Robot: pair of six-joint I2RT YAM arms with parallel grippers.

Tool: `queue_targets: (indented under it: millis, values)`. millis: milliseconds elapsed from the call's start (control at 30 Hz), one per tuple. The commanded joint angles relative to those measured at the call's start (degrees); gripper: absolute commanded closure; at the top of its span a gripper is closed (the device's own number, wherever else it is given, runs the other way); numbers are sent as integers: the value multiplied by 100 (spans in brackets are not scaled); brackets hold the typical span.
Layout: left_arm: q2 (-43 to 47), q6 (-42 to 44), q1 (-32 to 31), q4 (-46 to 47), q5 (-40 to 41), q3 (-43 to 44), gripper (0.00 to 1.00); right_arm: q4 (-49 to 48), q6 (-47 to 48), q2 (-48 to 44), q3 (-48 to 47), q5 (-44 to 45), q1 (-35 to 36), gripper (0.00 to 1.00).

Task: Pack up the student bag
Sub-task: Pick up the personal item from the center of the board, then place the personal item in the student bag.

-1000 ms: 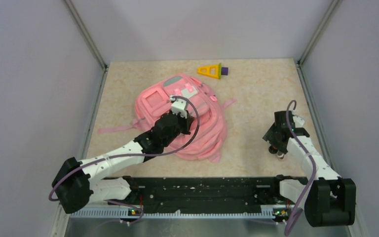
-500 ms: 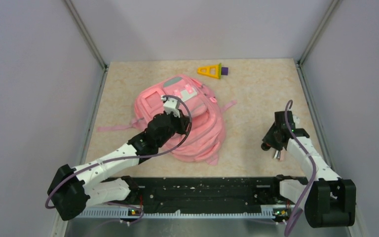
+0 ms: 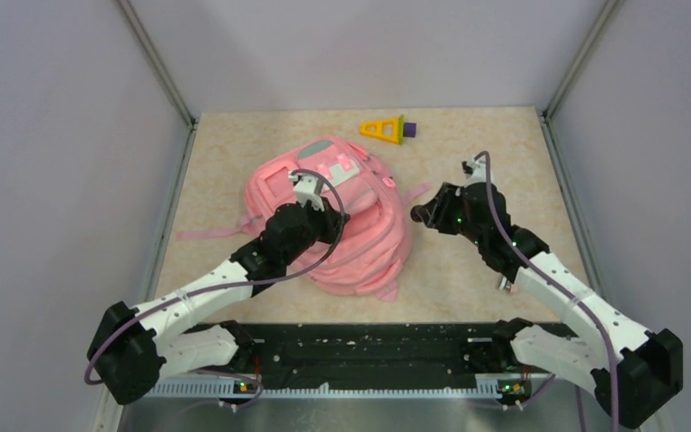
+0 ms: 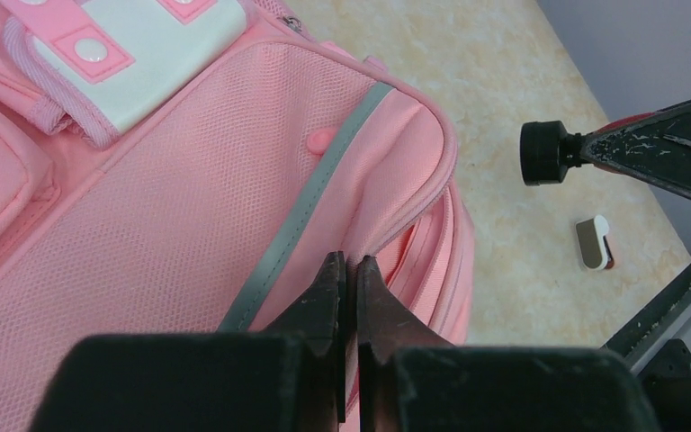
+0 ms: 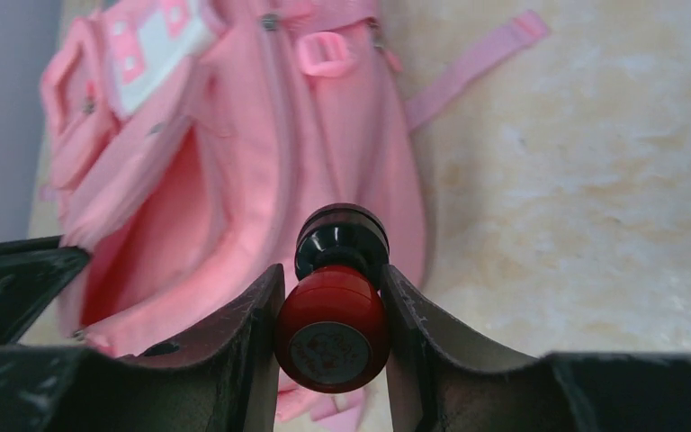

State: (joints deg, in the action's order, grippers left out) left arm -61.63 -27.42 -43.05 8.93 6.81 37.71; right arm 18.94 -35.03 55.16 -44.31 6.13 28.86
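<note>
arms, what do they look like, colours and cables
The left arm and right arm both have white links with bulky black joints. A purple cable loops along each. The left gripper and right gripper have black tapered fingers, the right's scuffed with pale flecks.

The beige marbled table [image 3: 477,171] carries a pink bag [image 3: 369,243] left of centre, a yellow-and-purple toy [image 3: 387,129] near the far edge, and a small white piece [image 4: 593,241] near the right front.

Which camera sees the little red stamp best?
The right wrist camera: the red stamp sits big and close between the right tool fingers. The left wrist camera shows only its black knob; from the top it's a tiny dark blob.
</note>
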Motion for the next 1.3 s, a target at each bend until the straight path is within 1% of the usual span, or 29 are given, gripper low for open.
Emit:
queue_targets:
  millis: [0, 67, 133, 300, 467, 600, 700, 767, 867, 1000, 1133, 1167, 1200, 1267]
  values:
    - [150, -294, 49, 339, 110, 356, 100, -1579, 91, 244, -181, 45, 625, 100]
    - [172, -322, 50, 321, 160, 354, 100, -2186, 113, 401, -110, -1, 842, 100]
    - [177, -354, 51, 313, 200, 359, 100, -2571, 103, 567, -62, -133, 1018, 100]
    - [143, -369, 51, 202, 197, 434, 100, -3170, 36, 998, -26, -176, 1410, 100]
    - [192, -433, 51, 171, 167, 452, 100, -3597, 24, 1409, 143, -16, 1660, 100]
    - [204, -537, 51, 210, 108, 470, 100, -4210, 287, 1752, 353, 297, 1911, 100]
    - [184, -587, 51, 265, 75, 485, 100, -4660, 684, 2104, 537, 979, 2228, 100]
    - [171, -589, 51, 299, 43, 498, 100, -5115, 819, 2369, 688, 1279, 2368, 100]
    - [168, -583, 51, 285, -5, 520, 100, -5726, 864, 2797, 820, 1416, 2475, 100]
    - [195, -562, 49, 263, -18, 485, 100, -6417, 1036, 3316, 749, 1540, 2546, 100]
    - [236, -580, 51, 195, 19, 464, 100, -6691, 1425, 3711, 431, 1701, 2546, 100]
    - [246, -589, 51, 175, 28, 455, 100, -6643, 1533, 3780, 325, 1725, 2545, 99]
    - [256, -585, 49, 159, 43, 456, 100, -6590, 1646, 3822, 236, 1726, 2547, 95]
    - [256, -576, 51, 123, 78, 468, 100, -6473, 1826, 3851, 133, 1710, 2550, 84]
